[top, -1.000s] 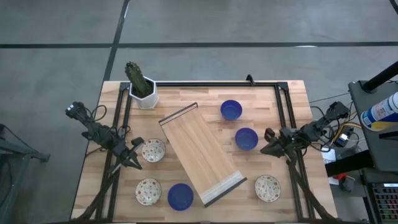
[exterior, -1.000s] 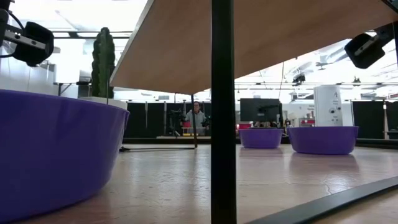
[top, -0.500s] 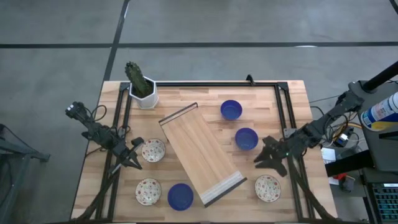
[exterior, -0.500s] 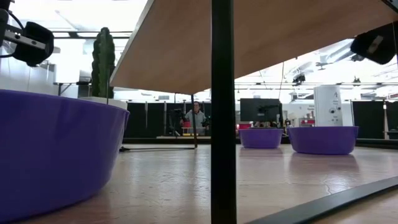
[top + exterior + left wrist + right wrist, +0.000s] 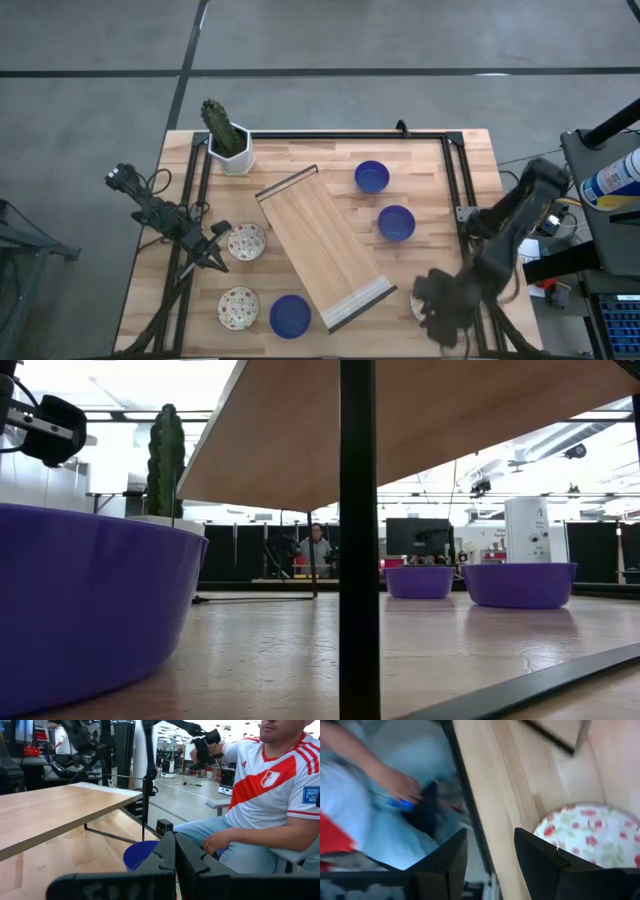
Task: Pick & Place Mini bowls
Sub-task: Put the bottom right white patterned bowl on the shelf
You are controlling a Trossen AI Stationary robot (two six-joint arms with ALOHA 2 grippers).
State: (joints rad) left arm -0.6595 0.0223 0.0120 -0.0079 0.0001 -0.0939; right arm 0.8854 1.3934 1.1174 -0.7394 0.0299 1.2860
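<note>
Over the front right corner of the table (image 5: 470, 150): right gripper (image 5: 490, 840), fingers partly apart, nothing between them. Just beyond the fingertips, a flowered bowl (image 5: 590, 835), flat on the wood and close to the table edge.

Possible trouble: coming down with one finger on top of the rim and not around it, so tipping the bowl or pushing it toward the edge. Likely cause: too much speed on the way down, or poor aim. Also a seated person (image 5: 270, 795) near that side.

Left gripper (image 5: 215, 258) shut and empty, waiting beside another flowered bowl (image 5: 247, 241).

Pale wooden planks, black frame rails, a raised slanting board (image 5: 325, 262) in the middle, three blue bowls (image 5: 397, 223) around it. Grey floor, bright workshop behind.
</note>
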